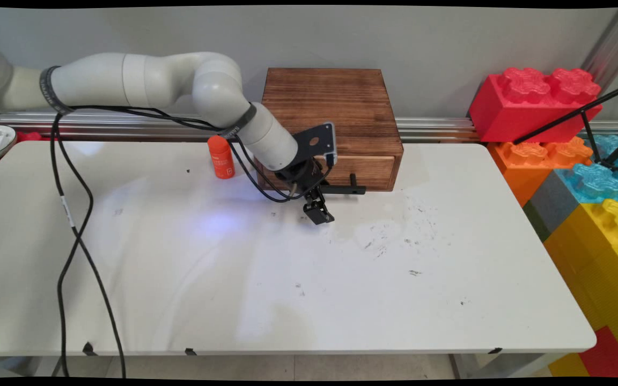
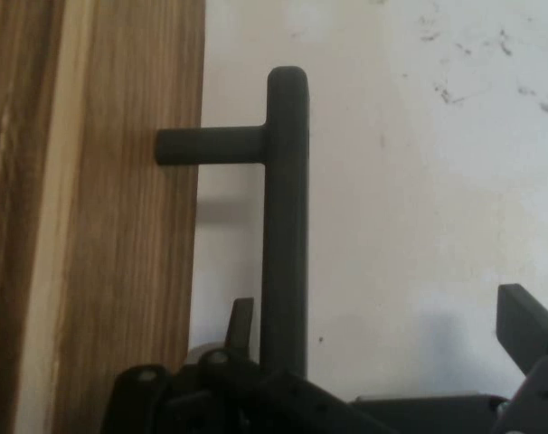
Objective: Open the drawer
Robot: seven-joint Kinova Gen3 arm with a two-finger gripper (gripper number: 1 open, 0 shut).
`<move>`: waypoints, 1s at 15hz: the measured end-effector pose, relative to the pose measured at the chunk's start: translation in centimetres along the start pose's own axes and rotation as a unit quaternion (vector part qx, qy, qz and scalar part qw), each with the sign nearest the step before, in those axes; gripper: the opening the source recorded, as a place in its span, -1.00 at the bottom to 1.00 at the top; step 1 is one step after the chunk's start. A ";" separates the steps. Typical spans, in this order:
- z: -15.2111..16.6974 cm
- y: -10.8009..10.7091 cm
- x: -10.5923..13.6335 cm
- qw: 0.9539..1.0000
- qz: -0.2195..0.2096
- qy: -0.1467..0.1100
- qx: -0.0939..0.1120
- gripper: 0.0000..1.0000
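Gripper (image 2: 373, 362) released, jaws spread around the black handle (image 2: 285, 217) of the wooden drawer box (image 1: 336, 112), not clamping it. Box sits at tabletop (image 1: 234, 279) far edge, centre. Orange bottle (image 1: 221, 156) just left of box, upright.

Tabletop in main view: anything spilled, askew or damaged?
Nothing spilled or toppled. The white table carries dark scuff marks in front of the wooden drawer box. The orange bottle stands upright. The gripper sits at the black drawer handle.
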 end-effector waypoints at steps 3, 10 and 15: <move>0.4 0.4 0.4 1.000 -0.008 0.000 -0.005 1.00; -0.1 2.6 0.9 0.999 -0.025 -0.002 -0.023 1.00; -0.9 4.6 0.8 0.999 -0.030 -0.006 -0.037 1.00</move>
